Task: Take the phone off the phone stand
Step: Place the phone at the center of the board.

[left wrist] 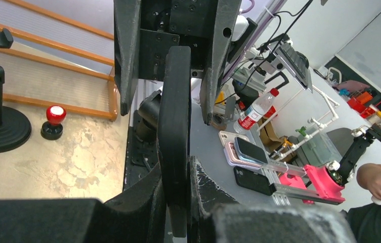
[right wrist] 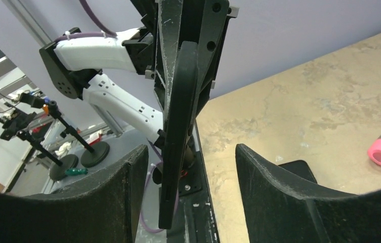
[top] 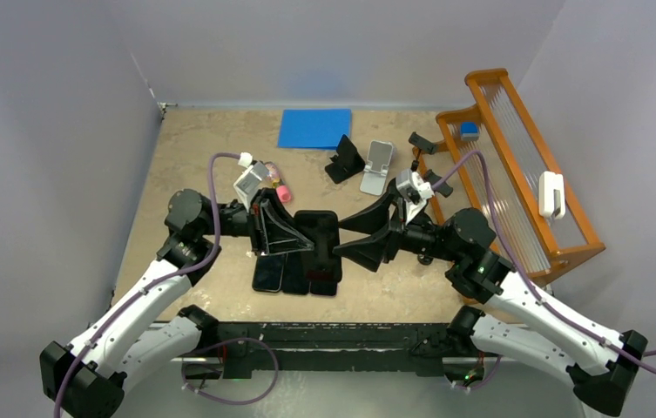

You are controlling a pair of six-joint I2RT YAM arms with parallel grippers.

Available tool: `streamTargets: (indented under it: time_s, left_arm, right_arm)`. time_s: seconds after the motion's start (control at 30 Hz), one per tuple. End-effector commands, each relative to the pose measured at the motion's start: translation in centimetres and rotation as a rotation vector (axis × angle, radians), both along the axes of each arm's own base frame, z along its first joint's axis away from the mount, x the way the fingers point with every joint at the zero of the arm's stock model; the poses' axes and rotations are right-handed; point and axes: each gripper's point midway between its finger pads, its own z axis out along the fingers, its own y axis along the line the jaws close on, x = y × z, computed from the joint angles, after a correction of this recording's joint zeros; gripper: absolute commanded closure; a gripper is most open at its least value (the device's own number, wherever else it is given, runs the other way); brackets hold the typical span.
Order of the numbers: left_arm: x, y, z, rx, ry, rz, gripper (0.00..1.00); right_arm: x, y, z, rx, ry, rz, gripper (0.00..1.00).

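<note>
Left gripper (left wrist: 177,182) pinches phone (top: 320,233) edge-on above worktop's near edge; right gripper (right wrist: 191,159), jaws spread, straddles it, likely for a handover.

Both arms reach inward, left tool (top: 305,242) pinched shut, right tool (top: 338,237) spread wide facing it.

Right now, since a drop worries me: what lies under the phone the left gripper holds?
Partly under the phone in the left gripper, dark phones lie flat on the table. How many, and whatever sits directly beneath it, is covered.
</note>
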Motion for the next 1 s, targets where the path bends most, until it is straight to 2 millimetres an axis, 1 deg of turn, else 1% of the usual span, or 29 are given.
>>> streamTargets:
  time_s: [0.0,0.13,0.27,0.47,0.7,0.8,0.87,0.97]
  left_arm:
    - [-0.7,0.4,3.2,-0.059,-0.141,-0.005,1.00]
    - [-0.5,0.2,3.1,-0.057,-0.136,0.002,1.00]
    - [0.0,0.1,3.0,-0.054,-0.128,0.022,1.00]
    - [0.5,-0.1,2.9,-0.050,-0.119,0.041,1.00]
    - [0.9,-0.2,2.7,-0.046,-0.111,0.050,1.00]
    - [1.0,-0.2,2.6,-0.045,-0.109,0.053,1.00]
    - [1.0,-0.2,2.6,-0.043,-0.108,0.053,1.00]
    - [1.1,-0.3,2.6,-0.044,-0.105,0.055,1.00]
  right_arm:
    - [-1.6,0.1,2.1,0.061,-0.034,0.086,0.37]
    - [-1.5,0.7,1.5,0.054,-0.003,0.105,0.42]
    - [-1.5,1.0,1.4,0.066,0.017,0.122,0.45]
    - [-0.8,1.5,0.9,0.068,0.051,0.107,0.50]
    - [-0.5,1.8,0.7,0.077,0.071,0.103,0.62]
    - [-0.5,1.9,0.8,0.081,0.069,0.101,0.65]
    - [-0.4,1.9,0.7,0.083,0.073,0.102,0.70]
    - [-0.5,1.9,0.7,0.086,0.075,0.108,0.81]
